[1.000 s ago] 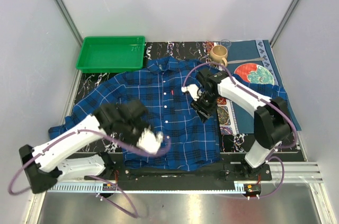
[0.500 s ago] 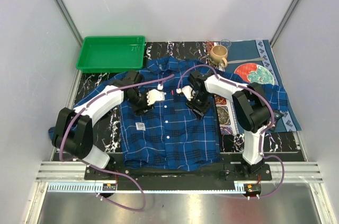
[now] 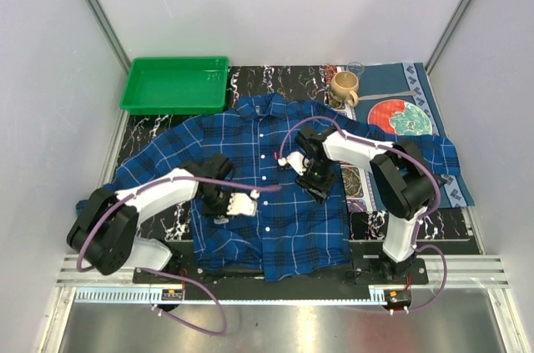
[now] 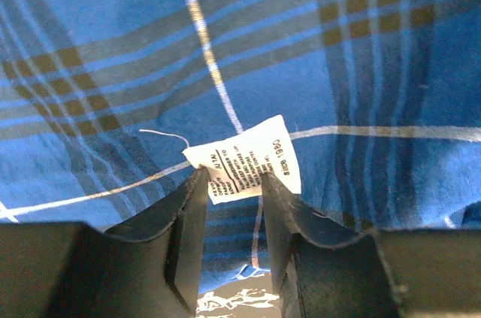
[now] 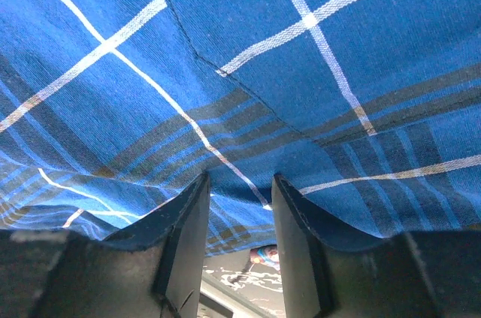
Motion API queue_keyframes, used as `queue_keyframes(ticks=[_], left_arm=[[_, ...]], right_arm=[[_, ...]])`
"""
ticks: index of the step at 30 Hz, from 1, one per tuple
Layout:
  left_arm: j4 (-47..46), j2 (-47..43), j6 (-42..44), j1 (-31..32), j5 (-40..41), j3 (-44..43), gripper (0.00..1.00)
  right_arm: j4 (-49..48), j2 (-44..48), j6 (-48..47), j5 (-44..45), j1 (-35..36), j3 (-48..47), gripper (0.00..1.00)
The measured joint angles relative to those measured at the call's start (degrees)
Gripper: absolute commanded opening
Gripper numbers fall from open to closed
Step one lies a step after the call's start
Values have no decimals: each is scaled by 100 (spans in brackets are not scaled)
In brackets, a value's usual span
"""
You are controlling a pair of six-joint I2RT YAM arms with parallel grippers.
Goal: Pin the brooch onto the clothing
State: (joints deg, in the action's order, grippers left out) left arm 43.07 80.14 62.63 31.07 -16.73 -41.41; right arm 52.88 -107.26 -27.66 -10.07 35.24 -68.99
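Note:
The clothing, a blue plaid shirt with white buttons, lies spread face up on the table. My left gripper is pressed down on its lower left front. In the left wrist view the left gripper stands open on the clothing, with a white printed label at its fingertips. My right gripper is down on the shirt's right front. In the right wrist view the right gripper is open, and the clothing lies against both tips. The brooch is the small red piece on the shirt's upper front, near the buttons.
A green tray sits at the back left. A tan mug and a red and teal plate rest on a blue placemat at the back right. The black marbled table shows around the shirt.
My left arm has swung from the shirt's upper chest down to the label at the lower left front. The right gripper slid slightly toward me. The shirt has shifted and rumpled.

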Motion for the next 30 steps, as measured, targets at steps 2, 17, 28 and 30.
queue_keyframes(ticks=[2, 17, 28, 30], left_arm=[[138, -249, 114, 332, 79, 177, 40], [4, -1904, -1635, -605, -767, -2608, 99], [-997, -2264, -4325, -601, -1215, -3517, 99], [-787, -2055, -4391, -601, -1220, -3539, 99]], right_arm=[[92, 81, -7, -28, 15, 92, 47], [393, 2540, 254, -409, -911, -1633, 100], [236, 4068, 588, -33, -1611, -1843, 88], [492, 3989, 492, 98, -1825, -1700, 85]])
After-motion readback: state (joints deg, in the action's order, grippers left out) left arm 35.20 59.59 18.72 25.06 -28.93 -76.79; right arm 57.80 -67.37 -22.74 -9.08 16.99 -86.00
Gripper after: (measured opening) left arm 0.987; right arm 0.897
